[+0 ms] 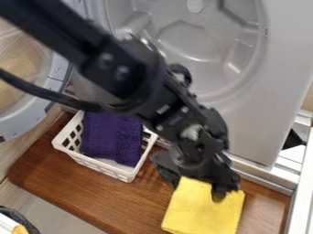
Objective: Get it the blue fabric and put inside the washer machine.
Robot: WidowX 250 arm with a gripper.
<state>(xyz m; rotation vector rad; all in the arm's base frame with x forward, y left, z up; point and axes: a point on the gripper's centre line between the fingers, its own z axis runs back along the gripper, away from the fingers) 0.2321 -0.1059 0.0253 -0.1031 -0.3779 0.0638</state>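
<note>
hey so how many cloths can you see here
2: a purple-blue cloth in the white basket, and a yellow cloth at the gripper, over the wooden surface. Others may be hidden behind the arm.

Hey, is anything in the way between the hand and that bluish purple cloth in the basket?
Yes, the white basket's side wall stands between the hand and the bluish purple cloth, so the hand would probably need to rise over the rim. It's above the yellow cloth.
</note>
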